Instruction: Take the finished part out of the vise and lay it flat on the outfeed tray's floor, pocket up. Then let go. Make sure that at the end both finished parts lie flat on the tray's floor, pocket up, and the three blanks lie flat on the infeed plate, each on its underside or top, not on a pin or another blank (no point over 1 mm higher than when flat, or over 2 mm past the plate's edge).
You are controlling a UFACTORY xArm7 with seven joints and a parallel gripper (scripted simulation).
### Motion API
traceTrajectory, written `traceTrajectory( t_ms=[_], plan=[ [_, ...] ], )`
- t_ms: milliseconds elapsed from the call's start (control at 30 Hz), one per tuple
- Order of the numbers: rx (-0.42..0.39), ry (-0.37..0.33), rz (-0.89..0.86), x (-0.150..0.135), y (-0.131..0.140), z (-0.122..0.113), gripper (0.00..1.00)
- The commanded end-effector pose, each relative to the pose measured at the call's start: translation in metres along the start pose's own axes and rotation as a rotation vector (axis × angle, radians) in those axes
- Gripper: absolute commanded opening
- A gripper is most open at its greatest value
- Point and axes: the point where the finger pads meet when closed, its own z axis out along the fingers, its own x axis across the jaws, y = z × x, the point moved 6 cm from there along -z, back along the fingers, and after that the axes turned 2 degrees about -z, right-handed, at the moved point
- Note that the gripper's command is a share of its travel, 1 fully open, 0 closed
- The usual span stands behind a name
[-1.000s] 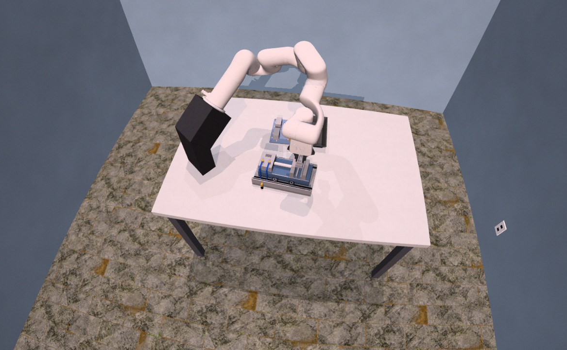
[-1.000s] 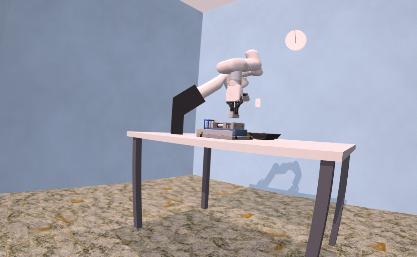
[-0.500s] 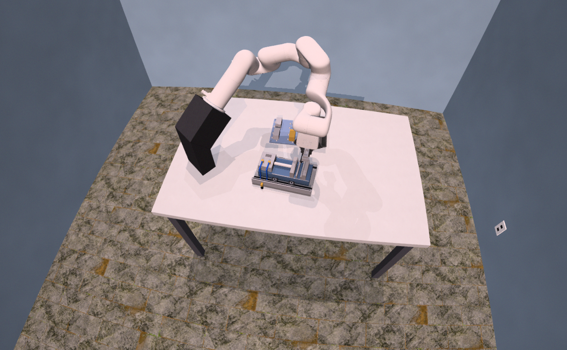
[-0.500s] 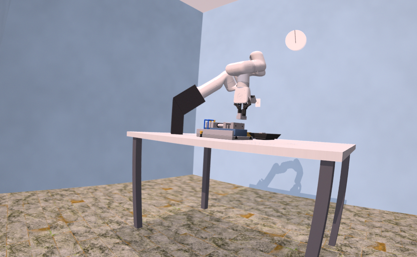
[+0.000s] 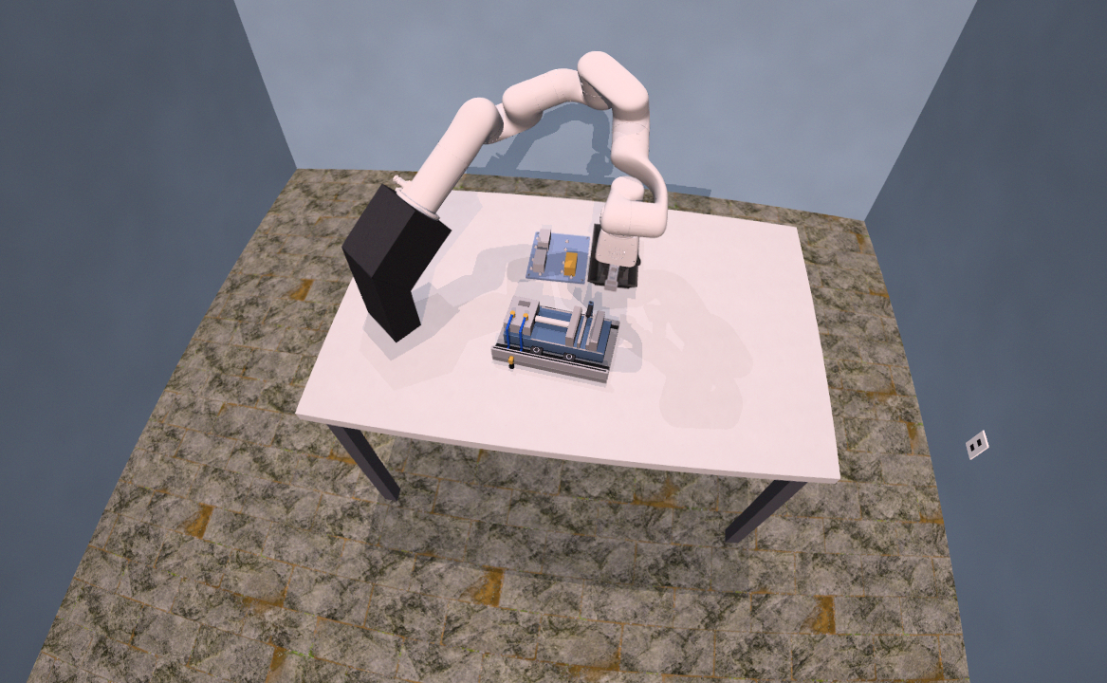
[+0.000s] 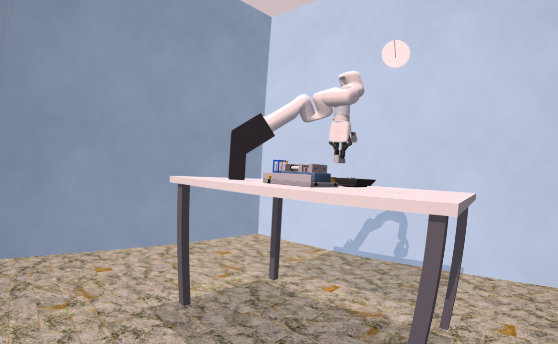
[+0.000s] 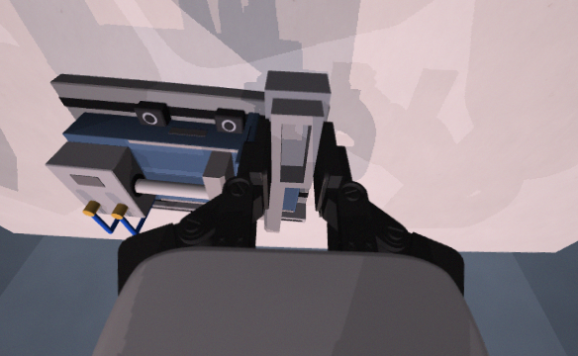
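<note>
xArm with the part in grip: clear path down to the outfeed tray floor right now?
Probably yes. The end effector holds the part well above the vise, roughly over the outfeed tray's near end, and nothing shows between them.

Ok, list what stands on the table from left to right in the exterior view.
Black arm pedestal → vise → gripper holding the finished part above the table → black outfeed tray.
</note>
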Motion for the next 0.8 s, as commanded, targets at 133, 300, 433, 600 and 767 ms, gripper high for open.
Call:
traceTrajectory(
  t_ms=[133,300,433,600,767],
  plan=[
    [-0.014,0.000,-0.018,0.011,-0.067,-0.001,0.00],
    [-0.014,0.002,-0.025,0.011,-0.087,-0.002,0.00],
    [-0.012,0.008,-0.037,0.010,-0.123,-0.004,0.00],
    [-0.008,0.016,-0.048,0.006,-0.157,-0.006,0.00],
    [-0.003,0.026,-0.060,0.000,-0.189,-0.010,0.00]
  ],
)
